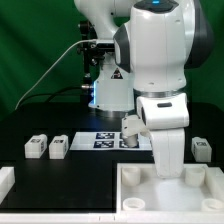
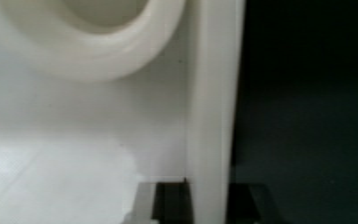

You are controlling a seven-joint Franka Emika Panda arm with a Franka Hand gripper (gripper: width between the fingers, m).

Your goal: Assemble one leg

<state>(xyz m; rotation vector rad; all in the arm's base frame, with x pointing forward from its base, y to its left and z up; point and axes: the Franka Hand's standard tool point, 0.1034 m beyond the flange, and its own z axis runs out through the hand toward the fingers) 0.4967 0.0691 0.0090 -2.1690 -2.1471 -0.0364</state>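
The gripper is down at the far rim of the large white tray-like part. In the wrist view the gripper straddles the tray's raised rim, with a dark finger pressed against each side of it. A round corner socket shows inside the tray. Two legs, small white blocks with marker tags, lie at the exterior view's left. Another leg lies at the right. The wrist camera sits just left of the hand, fixed to it.
The marker board lies on the black table behind the tray, between the legs. A white corner of another object shows at the lower left edge. The arm's bulk hides the table's middle; a green curtain hangs behind.
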